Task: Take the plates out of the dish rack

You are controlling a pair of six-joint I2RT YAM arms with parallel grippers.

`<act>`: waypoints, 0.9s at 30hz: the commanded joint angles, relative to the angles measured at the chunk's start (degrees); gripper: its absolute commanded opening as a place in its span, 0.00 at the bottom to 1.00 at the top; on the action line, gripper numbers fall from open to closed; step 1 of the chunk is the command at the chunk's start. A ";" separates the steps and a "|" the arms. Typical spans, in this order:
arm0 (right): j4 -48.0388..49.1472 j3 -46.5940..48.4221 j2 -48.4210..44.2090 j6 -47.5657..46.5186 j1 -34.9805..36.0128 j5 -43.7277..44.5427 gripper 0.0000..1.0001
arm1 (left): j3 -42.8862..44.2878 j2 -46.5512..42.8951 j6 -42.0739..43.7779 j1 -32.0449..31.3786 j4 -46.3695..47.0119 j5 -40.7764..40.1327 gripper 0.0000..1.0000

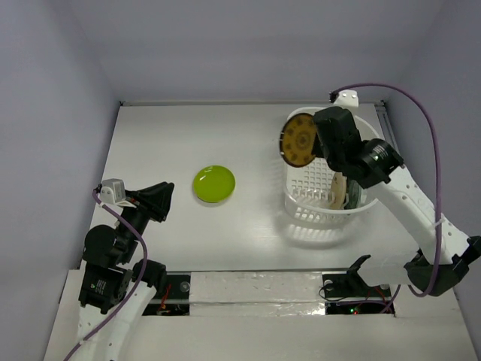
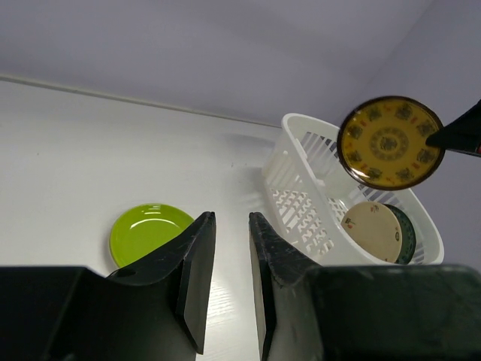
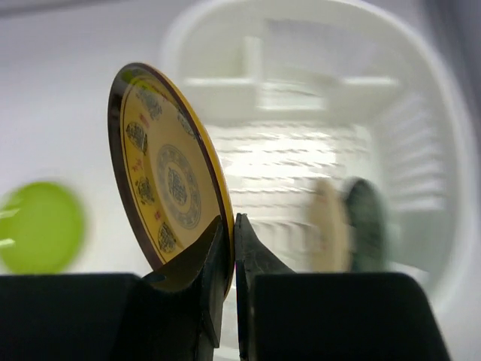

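Hanging over the far left rim of the dish rack, the yellow plate is pinched by its edge in the right jaws, clamped tight on it. A cream plate and a dark teal plate stand on edge inside the rack. A green plate lies flat on the surface, left of the rack. The left jaws, slightly parted, hold nothing

We're looking at a robotics lab test cell: bare white tabletop mid-frame, plain pale lilac walls boxing it in at top and sides, one white-and-black robot arm at lower left, a second arm at right, purple cable looping over it.
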 commanded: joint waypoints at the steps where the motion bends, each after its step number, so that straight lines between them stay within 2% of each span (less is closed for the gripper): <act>1: 22.59 -4.62 0.87 1.77 4.54 -13.67 0.00 | 0.12 0.09 -0.33 -0.30 1.77 -0.60 0.22; 4: 33.69 -8.14 5.95 5.55 6.75 -20.52 0.00 | 0.12 0.18 -0.42 -0.30 1.68 -0.86 0.22; 10: 43.82 -5.87 21.05 12.06 8.52 -28.10 0.00 | 0.12 0.18 -0.51 -0.30 1.59 -1.56 0.25; 17: 49.11 -5.51 32.23 18.20 9.04 -31.54 0.00 | 0.04 0.35 -0.60 -0.30 1.59 -1.57 0.31; 22: 52.18 -9.54 35.93 20.76 9.04 -32.93 0.00 | 0.04 0.35 -0.60 -0.30 1.59 -1.48 0.33; 27: 53.68 -13.15 36.12 21.82 9.57 -33.21 0.04 | 0.04 0.35 -0.60 -0.30 1.68 -1.30 0.33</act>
